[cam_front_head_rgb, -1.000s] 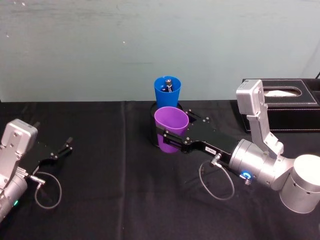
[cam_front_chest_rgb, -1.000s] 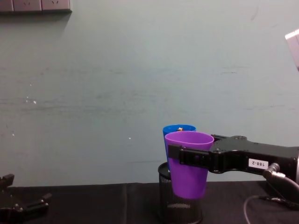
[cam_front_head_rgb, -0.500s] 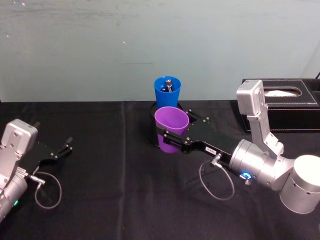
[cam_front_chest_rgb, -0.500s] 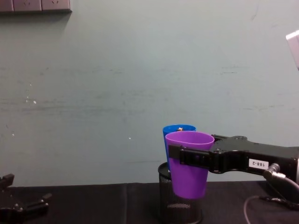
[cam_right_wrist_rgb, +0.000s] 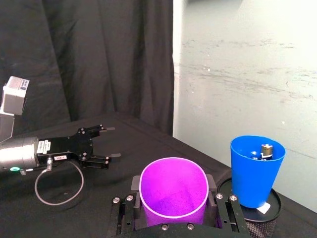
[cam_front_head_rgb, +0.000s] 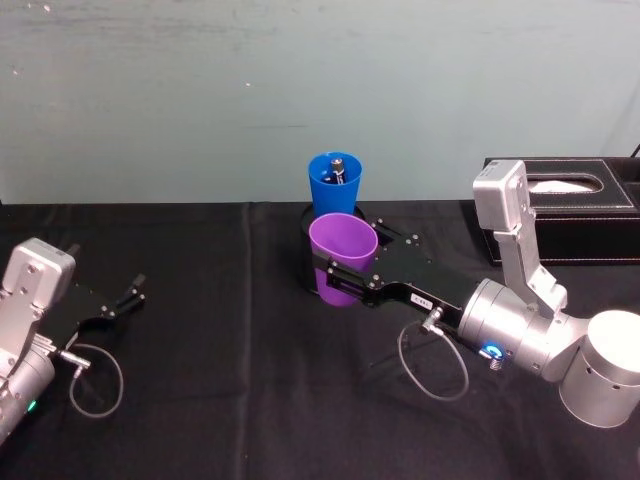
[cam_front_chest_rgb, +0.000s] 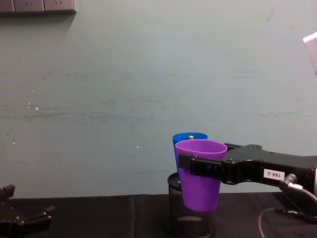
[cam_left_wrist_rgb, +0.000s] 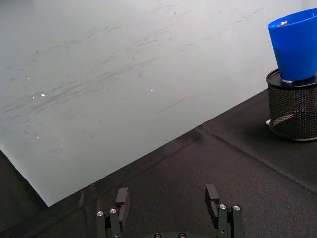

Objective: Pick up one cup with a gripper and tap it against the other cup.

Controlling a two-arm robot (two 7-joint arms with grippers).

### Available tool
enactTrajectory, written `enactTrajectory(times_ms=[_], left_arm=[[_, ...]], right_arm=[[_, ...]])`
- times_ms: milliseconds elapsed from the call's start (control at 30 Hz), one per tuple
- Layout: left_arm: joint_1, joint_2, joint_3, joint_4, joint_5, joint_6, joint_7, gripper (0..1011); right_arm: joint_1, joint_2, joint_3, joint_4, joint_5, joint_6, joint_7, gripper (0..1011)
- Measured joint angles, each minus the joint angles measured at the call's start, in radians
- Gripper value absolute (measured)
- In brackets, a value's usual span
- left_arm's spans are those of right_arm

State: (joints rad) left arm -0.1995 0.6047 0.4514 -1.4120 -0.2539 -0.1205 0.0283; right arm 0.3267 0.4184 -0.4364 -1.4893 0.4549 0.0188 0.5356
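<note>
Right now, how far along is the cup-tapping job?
Done: the purple plastic tapered tumbler is lifted off the table, clamped in the right gripper. In hand: it hangs in front of the blue plastic tumbler standing on the upturned black mesh holder. Left: the tap; contact cannot be confirmed. The left gripper rests open at the table's left.

"Where is there room to pass?"
"On the black surface point(cam_front_head_rgb: 220, 330), left of the middle. It's wide open."
"What's in the way?"
"The blue cup point(cam_front_head_rgb: 334, 180) on the mesh holder point(cam_left_wrist_rgb: 293, 115), just behind the purple cup point(cam_front_head_rgb: 342, 255)."
</note>
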Motion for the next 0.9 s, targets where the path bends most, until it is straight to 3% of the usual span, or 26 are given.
enactTrajectory(times_ms=[900], left_arm=[[0.000,0.000,0.000,0.000,0.000,0.000,0.000,1000]], right_arm=[[0.000,0.000,0.000,0.000,0.000,0.000,0.000,735]])
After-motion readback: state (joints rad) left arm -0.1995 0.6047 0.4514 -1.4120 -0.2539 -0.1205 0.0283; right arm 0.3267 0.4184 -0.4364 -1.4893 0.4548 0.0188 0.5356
